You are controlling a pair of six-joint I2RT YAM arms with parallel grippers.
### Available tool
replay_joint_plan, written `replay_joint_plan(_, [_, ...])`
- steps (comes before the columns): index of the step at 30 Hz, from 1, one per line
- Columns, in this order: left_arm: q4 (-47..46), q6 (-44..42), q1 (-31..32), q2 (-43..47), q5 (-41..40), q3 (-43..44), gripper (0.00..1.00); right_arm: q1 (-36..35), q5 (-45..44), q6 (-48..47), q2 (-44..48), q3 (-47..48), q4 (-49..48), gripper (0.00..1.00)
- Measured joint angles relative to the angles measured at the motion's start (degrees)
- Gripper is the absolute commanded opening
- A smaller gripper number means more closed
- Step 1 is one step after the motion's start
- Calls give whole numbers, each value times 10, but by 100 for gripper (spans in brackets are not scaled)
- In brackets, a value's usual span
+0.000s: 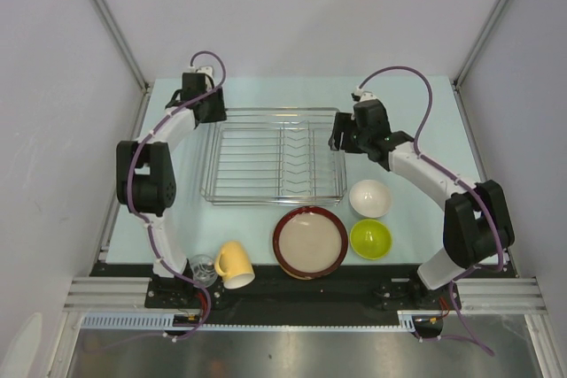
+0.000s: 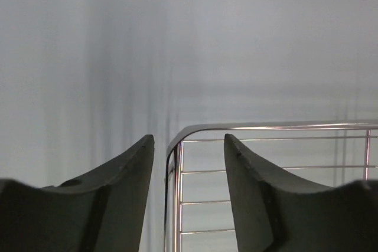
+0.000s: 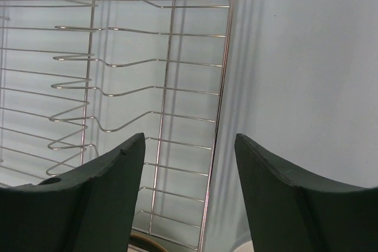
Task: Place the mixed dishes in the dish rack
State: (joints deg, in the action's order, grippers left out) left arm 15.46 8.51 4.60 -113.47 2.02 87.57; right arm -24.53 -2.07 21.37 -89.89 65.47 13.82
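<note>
The silver wire dish rack [image 1: 275,157] stands mid-table with nothing in it. My left gripper [image 1: 215,115] is open at its far left corner; in the left wrist view [image 2: 189,140] the fingers straddle the rack's corner rim [image 2: 177,146] without touching it. My right gripper [image 1: 339,139] is open over the rack's right edge [image 3: 220,98], which lies between its fingers in the right wrist view [image 3: 189,140]. In front of the rack lie the red-rimmed beige plate [image 1: 310,242], white bowl [image 1: 370,198], lime-green bowl [image 1: 370,238], yellow mug [image 1: 233,265] and clear glass [image 1: 203,269]. I see no separate patterned plate.
The dishes sit along the black near edge rail [image 1: 292,294], with the white bowl behind the lime-green one. Grey enclosure walls with metal posts [image 1: 106,15] bound the table on three sides. The plate's rim [image 3: 144,241] peeks in under my right gripper.
</note>
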Motion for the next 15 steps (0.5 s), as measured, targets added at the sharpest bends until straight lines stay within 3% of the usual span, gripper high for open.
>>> replay_joint_plan(6, [30,-2,3,23,11,0,80,-1,-3,0,-24,0,-2,52])
replay_joint_plan(11, [57,-17,3,78,14,-11,78,-2,-5,0,-57,0,1,50])
replay_joint_plan(15, [72,-42,3,159,23,-83,71,-3,-6,0,-61,0,5,48])
